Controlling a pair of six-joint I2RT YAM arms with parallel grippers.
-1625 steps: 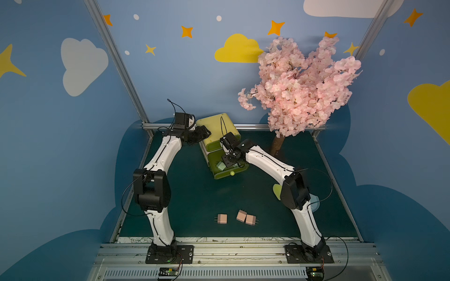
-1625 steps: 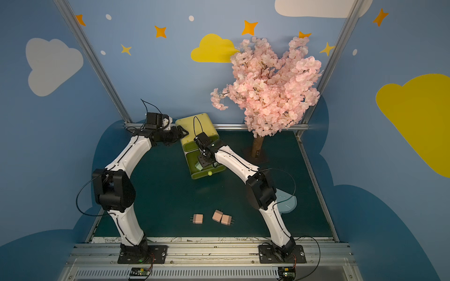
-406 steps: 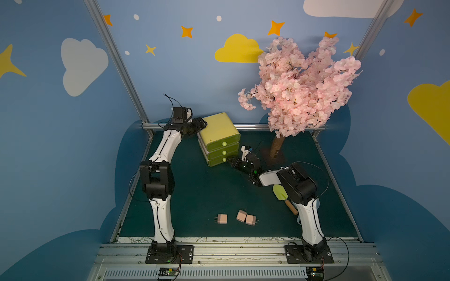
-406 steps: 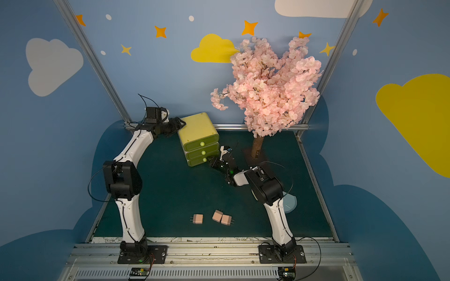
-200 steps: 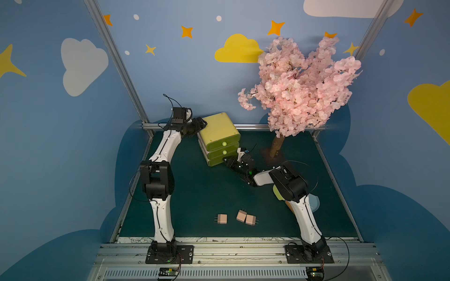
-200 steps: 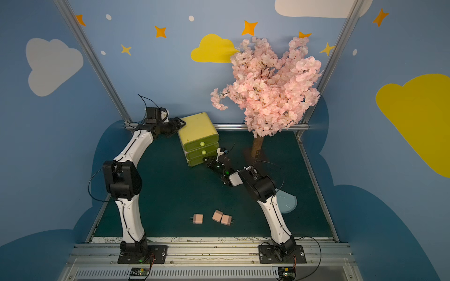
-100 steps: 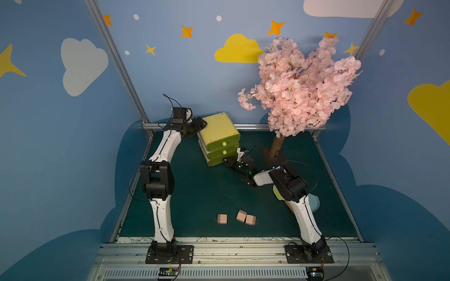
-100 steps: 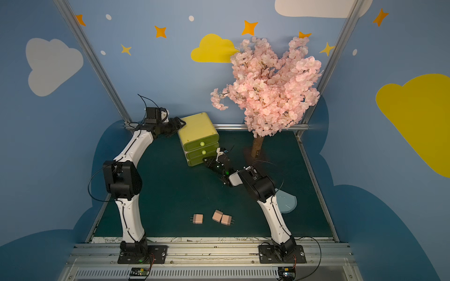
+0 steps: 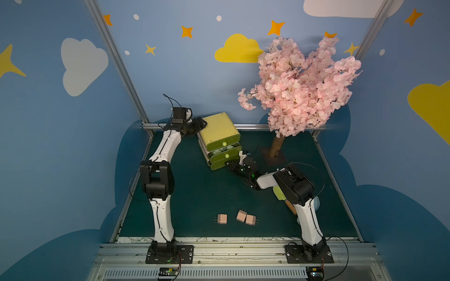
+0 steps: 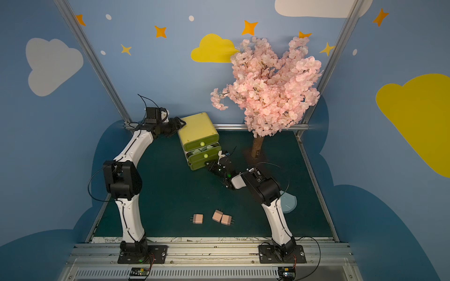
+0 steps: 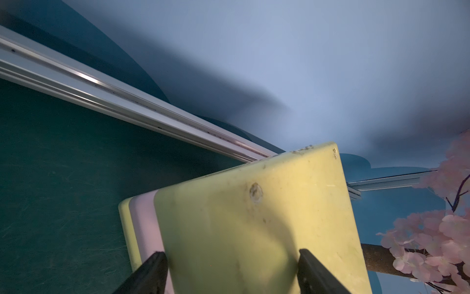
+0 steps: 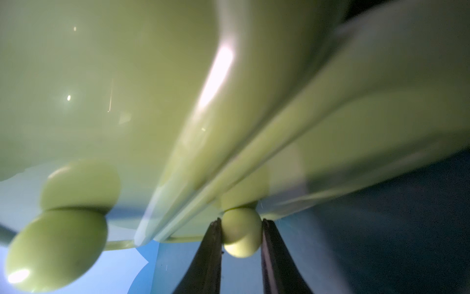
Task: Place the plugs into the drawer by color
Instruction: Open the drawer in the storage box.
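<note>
The yellow-green drawer stands at the back of the mat. My left gripper is open, its fingertips against the drawer's side near the back top corner. My right gripper is shut on the lowest round knob, low at the front of the drawer. The middle drawer is ajar, and pale green plugs show in the gap. Three pink plugs lie near the mat's front edge.
A pink blossom tree stands back right, its trunk just right of my right gripper. A green spatula and a pale blue plate lie partly under my right arm. A metal rail runs behind the drawer.
My right gripper has moved in to the front of the drawer and closed its jaws on the lowest knob. The left arm has shifted a little; the pink plugs have not moved.
</note>
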